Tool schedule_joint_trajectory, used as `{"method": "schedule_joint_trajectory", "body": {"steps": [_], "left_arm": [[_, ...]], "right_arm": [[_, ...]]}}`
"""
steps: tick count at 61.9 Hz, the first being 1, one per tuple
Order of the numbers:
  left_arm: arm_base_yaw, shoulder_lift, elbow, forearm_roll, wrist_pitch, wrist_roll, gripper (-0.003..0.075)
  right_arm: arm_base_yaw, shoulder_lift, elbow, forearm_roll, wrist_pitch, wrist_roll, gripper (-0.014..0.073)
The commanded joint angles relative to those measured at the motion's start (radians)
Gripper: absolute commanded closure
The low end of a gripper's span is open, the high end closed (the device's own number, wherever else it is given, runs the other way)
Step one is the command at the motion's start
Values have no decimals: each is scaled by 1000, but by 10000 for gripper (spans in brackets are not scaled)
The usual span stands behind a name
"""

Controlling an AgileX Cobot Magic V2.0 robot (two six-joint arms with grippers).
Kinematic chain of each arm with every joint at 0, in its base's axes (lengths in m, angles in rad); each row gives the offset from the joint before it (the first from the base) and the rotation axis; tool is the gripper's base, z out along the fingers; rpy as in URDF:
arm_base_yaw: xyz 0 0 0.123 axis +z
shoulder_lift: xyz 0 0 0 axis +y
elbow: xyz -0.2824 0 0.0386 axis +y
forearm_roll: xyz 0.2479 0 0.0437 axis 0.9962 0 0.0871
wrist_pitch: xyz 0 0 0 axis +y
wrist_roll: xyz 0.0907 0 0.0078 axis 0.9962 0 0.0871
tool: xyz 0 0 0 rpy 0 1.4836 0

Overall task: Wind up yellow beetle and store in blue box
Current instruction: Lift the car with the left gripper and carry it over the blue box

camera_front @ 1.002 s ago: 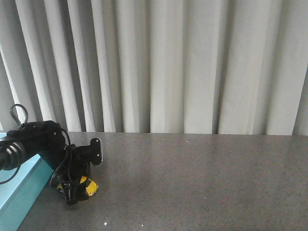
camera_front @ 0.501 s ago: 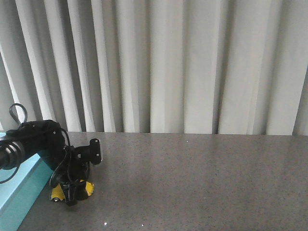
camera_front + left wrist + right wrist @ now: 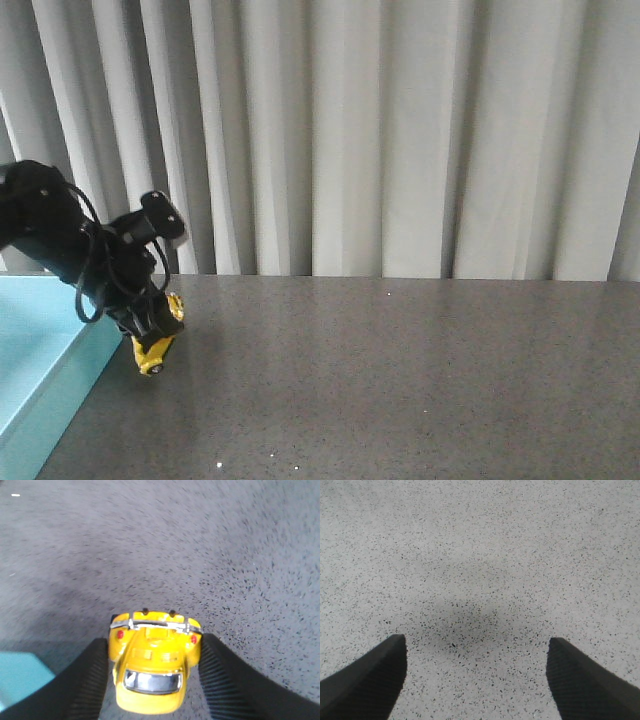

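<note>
Left gripper (image 3: 155, 680) with ribbed pads clamps glossy rounded yellow beetle (image 3: 152, 667); right gripper (image 3: 475, 680) spread wide

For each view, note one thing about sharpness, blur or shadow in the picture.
Front view: evenly lit, the yellow beetle small under the dark left end effector. Left wrist view: the beetle is sharp, but the table behind is streaked with motion blur. Right wrist view: speckled table crisp, with a soft dark shadow between the open right end effector fingers.

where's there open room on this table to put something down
Bare grey table runs from the yellow beetle held in the left gripper across to the right edge. The left end is crowded by the blue box and arm.
</note>
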Motion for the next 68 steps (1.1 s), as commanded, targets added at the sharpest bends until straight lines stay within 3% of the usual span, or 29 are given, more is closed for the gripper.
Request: {"method": "schedule_joint_trajectory", "body": {"steps": [1, 29, 52, 68], "left_arm": [[26, -117, -27, -20, -33, -102, 482], [227, -228, -24, 147, 26, -433, 482], [329, -91, -24, 148, 79, -500, 482], [349, 37, -24, 173, 42, -530, 482]], "right_arm": [[-2, -8, -24, -3, -54, -8, 33], [-2, -8, -24, -3, -53, -8, 33], [-2, -8, -24, -3, -53, -8, 33], [-2, -8, -24, -3, -53, -8, 33]]}}
